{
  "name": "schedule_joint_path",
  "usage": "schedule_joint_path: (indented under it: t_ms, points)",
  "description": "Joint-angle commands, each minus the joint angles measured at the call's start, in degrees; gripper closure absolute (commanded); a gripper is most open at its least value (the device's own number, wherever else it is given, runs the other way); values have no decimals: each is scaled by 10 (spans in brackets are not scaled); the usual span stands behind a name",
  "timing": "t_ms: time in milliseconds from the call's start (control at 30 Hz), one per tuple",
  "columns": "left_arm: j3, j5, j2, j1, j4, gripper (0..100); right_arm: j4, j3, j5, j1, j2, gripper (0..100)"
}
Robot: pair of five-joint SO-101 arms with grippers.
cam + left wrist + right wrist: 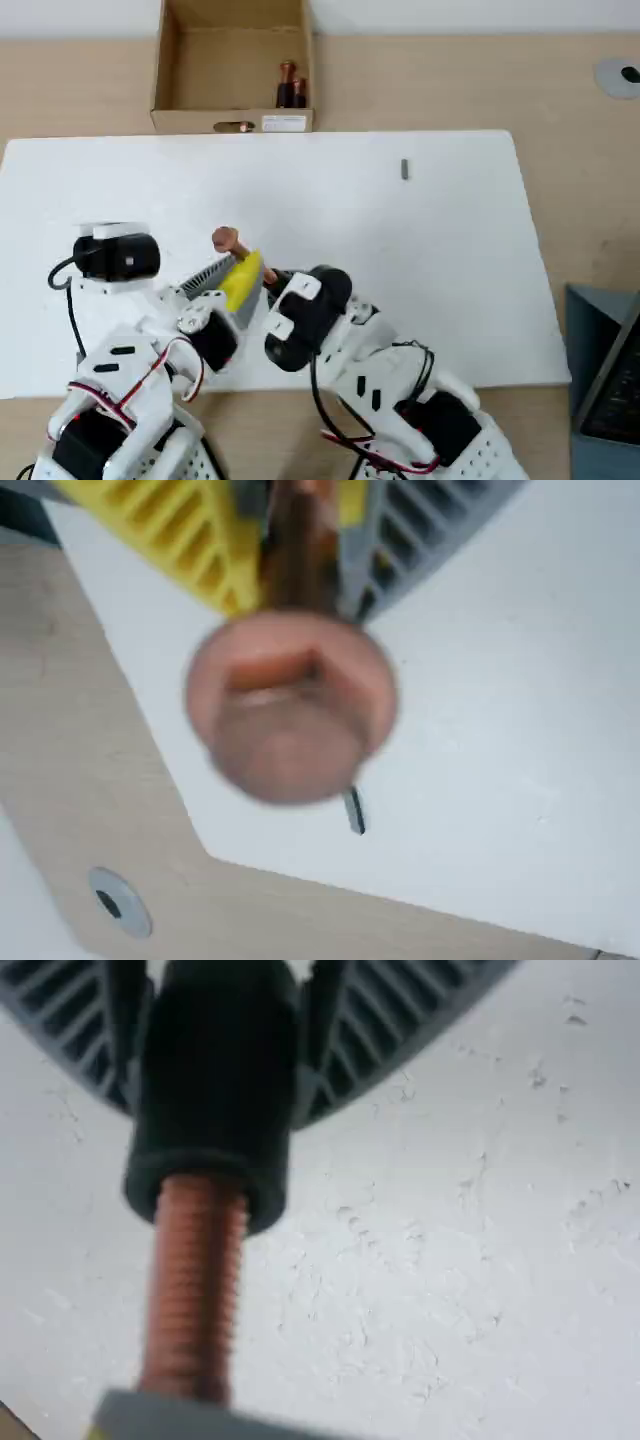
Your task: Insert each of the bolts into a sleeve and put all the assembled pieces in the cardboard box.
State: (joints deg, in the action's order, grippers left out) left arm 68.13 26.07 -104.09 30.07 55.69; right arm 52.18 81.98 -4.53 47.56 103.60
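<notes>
Copper bolt sits pinched by its shank in the left gripper over the white board's near part. Its threaded end is inside the black sleeve, which the right gripper clamps. Farther back, the cardboard box holds three assembled pieces.

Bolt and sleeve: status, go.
Left gripper shut on bolt. Right gripper shut on sleeve, bolt's thread partly in it. Assembled pieces already in cardboard box. Small grey piece on white board, off to the side.
</notes>
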Motion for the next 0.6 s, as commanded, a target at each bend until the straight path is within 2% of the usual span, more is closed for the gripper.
schedule_joint_path:
  t_ms: [0,133,300,567]
  points:
    - [-2,4,-3,18,0,998,-18,-33,-4,4,72,989]
    - [18,3,-3,30,0,998,-18,-33,-5,4,72,989]
    - [47,-61,-3,68,25,998,-17,-33,-25,5,72,989]
    - [48,-67,-3,69,61,994,-18,-33,-25,5,72,989]
